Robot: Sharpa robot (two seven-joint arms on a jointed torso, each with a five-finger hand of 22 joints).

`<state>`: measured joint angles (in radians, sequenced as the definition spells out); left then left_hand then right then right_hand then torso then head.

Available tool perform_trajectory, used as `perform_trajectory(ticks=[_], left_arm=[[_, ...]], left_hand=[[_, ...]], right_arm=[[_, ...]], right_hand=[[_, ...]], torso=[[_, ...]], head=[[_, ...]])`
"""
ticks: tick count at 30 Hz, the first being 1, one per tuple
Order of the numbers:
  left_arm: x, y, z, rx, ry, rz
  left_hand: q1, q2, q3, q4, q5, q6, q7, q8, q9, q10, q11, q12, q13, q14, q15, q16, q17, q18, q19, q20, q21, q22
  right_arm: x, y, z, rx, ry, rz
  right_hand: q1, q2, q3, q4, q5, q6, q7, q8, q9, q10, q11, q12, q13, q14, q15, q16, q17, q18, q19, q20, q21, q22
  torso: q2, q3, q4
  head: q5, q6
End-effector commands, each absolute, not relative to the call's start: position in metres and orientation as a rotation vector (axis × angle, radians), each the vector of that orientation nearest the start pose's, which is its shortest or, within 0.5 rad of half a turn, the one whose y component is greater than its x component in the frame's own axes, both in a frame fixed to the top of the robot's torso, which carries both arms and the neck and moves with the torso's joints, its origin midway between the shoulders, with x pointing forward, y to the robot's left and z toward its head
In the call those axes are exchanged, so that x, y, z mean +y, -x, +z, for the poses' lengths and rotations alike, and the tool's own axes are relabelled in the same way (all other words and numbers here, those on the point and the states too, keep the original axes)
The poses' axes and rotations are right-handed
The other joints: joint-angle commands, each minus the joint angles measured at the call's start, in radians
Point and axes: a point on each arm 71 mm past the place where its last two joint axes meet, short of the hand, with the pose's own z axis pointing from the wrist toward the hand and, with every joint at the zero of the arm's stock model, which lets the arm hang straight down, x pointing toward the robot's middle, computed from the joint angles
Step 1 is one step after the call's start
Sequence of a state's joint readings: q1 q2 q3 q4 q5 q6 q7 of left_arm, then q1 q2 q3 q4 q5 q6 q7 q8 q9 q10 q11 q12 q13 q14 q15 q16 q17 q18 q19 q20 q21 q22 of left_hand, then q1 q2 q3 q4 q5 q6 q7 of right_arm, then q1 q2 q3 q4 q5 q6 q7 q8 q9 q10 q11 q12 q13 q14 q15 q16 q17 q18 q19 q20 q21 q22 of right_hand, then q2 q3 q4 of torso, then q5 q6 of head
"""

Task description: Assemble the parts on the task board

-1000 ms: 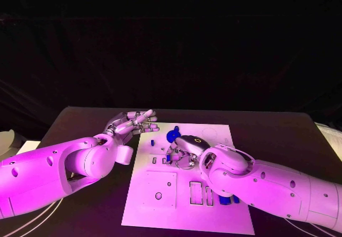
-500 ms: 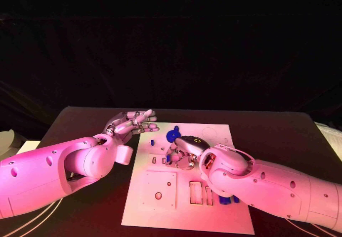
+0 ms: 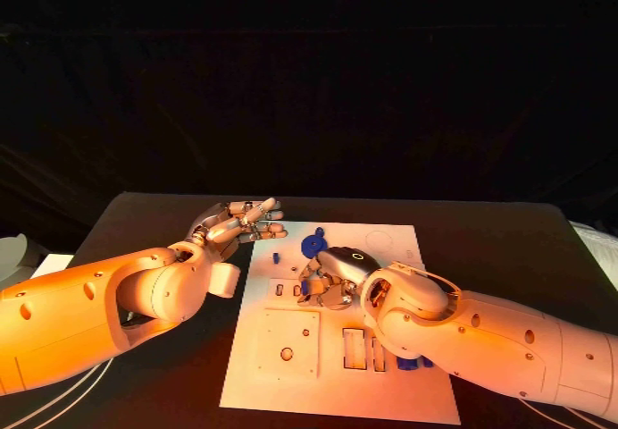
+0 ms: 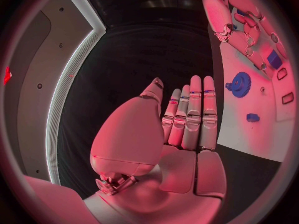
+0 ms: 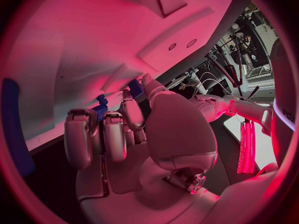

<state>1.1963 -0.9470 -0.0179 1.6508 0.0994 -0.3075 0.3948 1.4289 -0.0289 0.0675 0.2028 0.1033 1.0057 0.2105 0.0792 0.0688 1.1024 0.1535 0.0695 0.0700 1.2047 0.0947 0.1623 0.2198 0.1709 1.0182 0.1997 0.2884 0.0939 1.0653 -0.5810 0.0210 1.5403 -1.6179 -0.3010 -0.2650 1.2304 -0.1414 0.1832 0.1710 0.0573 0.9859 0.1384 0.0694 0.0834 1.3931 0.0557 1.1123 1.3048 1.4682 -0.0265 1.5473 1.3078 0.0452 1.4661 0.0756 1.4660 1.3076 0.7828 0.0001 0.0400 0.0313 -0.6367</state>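
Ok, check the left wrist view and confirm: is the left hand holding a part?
No, the left hand holds nothing; its fingers lie straight.

We see a dim scene: warm orange light on the arms and task board [image 3: 387, 375], background black (no detail past the table [image 3: 515, 232] edge). Wrist views go red, heavy fisheye bending at the rims. Soft glare on the left hand [image 4: 187, 119]; the right hand [image 5: 118, 134] is slightly blurred.
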Motion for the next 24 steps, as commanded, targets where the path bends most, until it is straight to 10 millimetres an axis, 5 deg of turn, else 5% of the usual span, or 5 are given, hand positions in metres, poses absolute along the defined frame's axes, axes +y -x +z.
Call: perform_trajectory(ticks=[1,18,24], left_arm=[[0.223,-0.468,-0.163,1.381,1.224,-1.632],[0.224,-0.469,-0.164,1.385,1.226,-1.630],[0.225,-0.471,-0.170,1.493,1.189,-1.574]], left_hand=[[-0.002,0.009,-0.001,-0.006,-0.004,-0.004,0.002,-0.005,0.000,-0.006,0.001,-0.005,-0.001,-0.002,0.002,-0.003,0.001,0.012,-0.004,0.007,-0.003,-0.002],[-0.002,0.009,-0.001,-0.006,-0.004,-0.004,0.002,-0.006,0.000,-0.007,0.001,-0.005,-0.001,-0.002,0.002,-0.004,0.002,0.012,-0.004,0.007,-0.003,-0.002],[-0.010,0.010,-0.001,-0.008,-0.005,0.019,-0.017,-0.002,0.004,0.061,-0.028,0.020,0.014,0.131,-0.037,0.071,0.061,0.015,0.091,-0.029,0.054,0.021]], right_arm=[[-0.071,-0.449,-0.219,1.678,0.223,0.745],[-0.087,-0.436,-0.193,1.483,0.131,1.013],[-0.117,-0.442,-0.170,1.568,0.022,1.191]], right_hand=[[0.013,-0.005,-0.042,0.028,0.002,-0.019,0.008,-0.002,-0.014,-0.008,0.002,-0.007,-0.007,0.093,0.009,-0.003,0.224,0.002,0.004,0.010,-0.005,0.044],[0.073,-0.001,-0.100,0.098,0.026,-0.030,0.010,0.000,-0.016,-0.006,0.005,0.010,-0.011,0.094,0.011,0.000,0.229,0.003,0.004,0.012,-0.006,0.041],[0.109,0.018,-0.113,0.095,0.069,-0.042,0.014,-0.002,-0.016,-0.030,0.008,-0.027,-0.038,0.090,0.014,-0.012,0.213,0.012,-0.016,0.015,-0.030,-0.002]], torso=[[0.000,0.0002,0.0002],[-0.001,-0.0007,0.0000],[-0.005,-0.0005,-0.0022]], head=[[0.000,0.000],[0.007,0.001],[0.011,0.004]])
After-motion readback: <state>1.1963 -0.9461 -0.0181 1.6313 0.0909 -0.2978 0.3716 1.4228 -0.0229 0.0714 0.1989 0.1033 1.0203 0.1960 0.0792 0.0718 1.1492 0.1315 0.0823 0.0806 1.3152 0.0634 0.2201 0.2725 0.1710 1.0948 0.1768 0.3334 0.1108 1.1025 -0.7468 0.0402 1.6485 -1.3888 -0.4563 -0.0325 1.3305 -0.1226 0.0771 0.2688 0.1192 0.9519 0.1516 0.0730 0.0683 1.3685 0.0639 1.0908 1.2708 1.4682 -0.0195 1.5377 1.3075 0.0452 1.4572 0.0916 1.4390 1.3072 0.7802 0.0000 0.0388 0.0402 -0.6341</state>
